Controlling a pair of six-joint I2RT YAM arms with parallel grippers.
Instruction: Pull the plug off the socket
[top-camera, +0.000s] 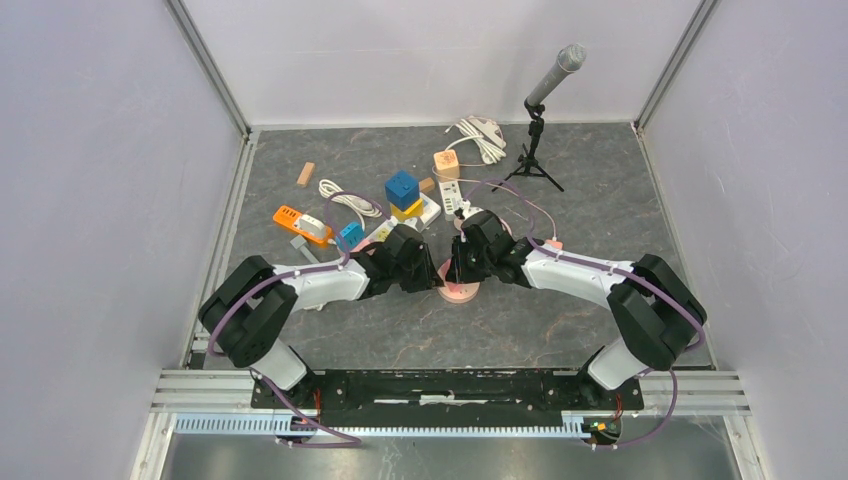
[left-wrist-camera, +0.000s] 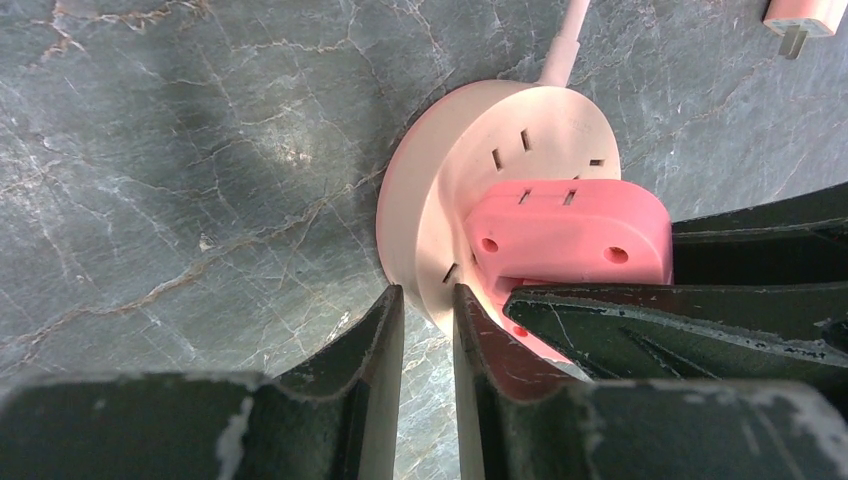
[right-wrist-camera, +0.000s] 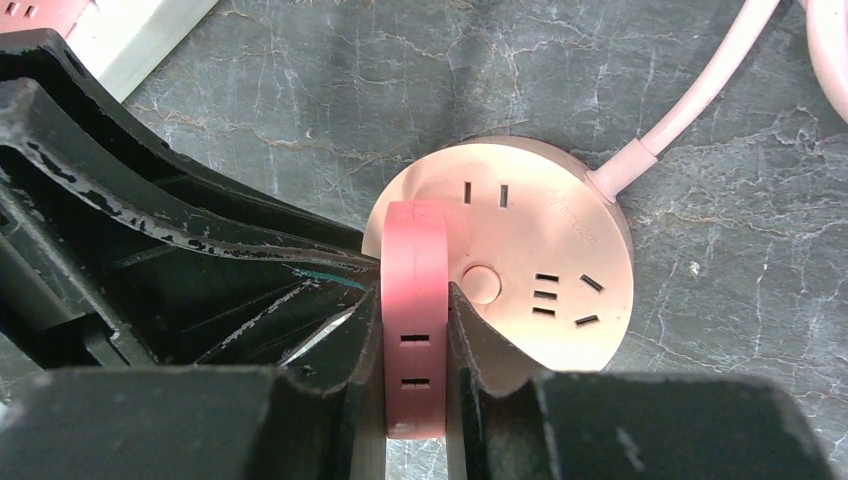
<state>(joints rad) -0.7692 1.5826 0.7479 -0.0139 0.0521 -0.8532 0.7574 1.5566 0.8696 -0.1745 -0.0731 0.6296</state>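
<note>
Two claws meet at the round socket on the bench. The right claw pinches the pink plug standing on its face. The left claw, fingers nearly together, sits at its rim, grip unclear. Best pull straight up with the socket pinned. The cord runs beyond.

- The top camera looks down from high up and far away.
- Both wrist cameras look down from very close.
- All three see the round socket.
</note>
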